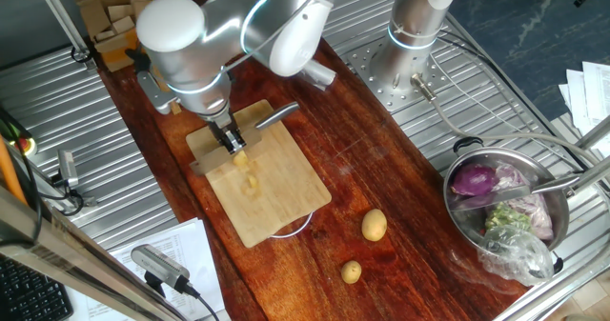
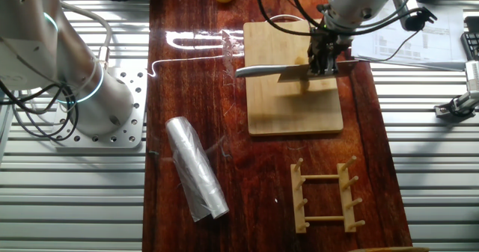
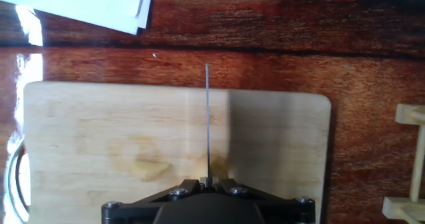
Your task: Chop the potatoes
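A pale wooden cutting board (image 1: 281, 202) (image 2: 292, 110) (image 3: 99, 117) lies on the dark wood tabletop. Small pale-yellow potato chunks (image 1: 246, 164) (image 3: 147, 169) lie near its middle, one (image 3: 217, 164) right beside the blade. My gripper (image 1: 229, 138) (image 2: 323, 61) (image 3: 207, 181) is shut on a cleaver. Its silver handle (image 1: 276, 116) (image 2: 258, 71) sticks out sideways. The hand view shows the blade (image 3: 207, 117) edge-on as a thin line over the board. Two whole potatoes (image 1: 374, 225) (image 1: 352, 271) rest off the board.
A steel pot (image 1: 562, 228) with vegetables sits at the right. A clear plastic roll (image 2: 196, 168) and a wooden rack (image 2: 325, 196) lie near the board. Wooden blocks (image 1: 114, 16) stand at the back left, a second arm's base (image 1: 410, 35) behind. Papers (image 3: 99, 4) lie beyond the board.
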You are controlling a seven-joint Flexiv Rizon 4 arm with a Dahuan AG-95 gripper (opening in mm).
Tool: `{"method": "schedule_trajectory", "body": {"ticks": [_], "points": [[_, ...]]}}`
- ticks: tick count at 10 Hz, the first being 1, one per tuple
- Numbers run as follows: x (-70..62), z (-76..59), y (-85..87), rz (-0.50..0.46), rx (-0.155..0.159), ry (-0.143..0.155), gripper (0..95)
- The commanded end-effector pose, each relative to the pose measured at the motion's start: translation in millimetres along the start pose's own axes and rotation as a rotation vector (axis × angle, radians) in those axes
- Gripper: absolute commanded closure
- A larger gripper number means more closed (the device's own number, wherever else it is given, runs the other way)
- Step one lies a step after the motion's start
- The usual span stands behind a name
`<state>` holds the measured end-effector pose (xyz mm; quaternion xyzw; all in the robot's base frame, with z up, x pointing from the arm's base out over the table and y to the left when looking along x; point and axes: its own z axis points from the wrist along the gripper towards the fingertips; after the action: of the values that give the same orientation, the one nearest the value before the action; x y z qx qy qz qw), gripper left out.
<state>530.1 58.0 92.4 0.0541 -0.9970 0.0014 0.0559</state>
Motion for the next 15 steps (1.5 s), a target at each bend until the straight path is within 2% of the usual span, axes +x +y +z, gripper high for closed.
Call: {"method": "schedule_trajectory", "body": {"ticks": [1,3,10,12,14,15], "points": [[-3.4,12.4,-0.6,-0.004,0.008,-0.018,95.0],[-4.0,16.4,-0.1,-0.003,0.007,-0.022,95.0],[-2.5,6.9,0.4,-0.011,0.004,-0.02,95.0],[-3.1,9.6,0.2,-0.011,0.004,-0.025,95.0],[-5.3,21.9,-0.3,-0.01,0.008,-0.038,95.0],[-5.7,21.5,-0.3,-0.009,0.008,-0.036,95.0]]}}
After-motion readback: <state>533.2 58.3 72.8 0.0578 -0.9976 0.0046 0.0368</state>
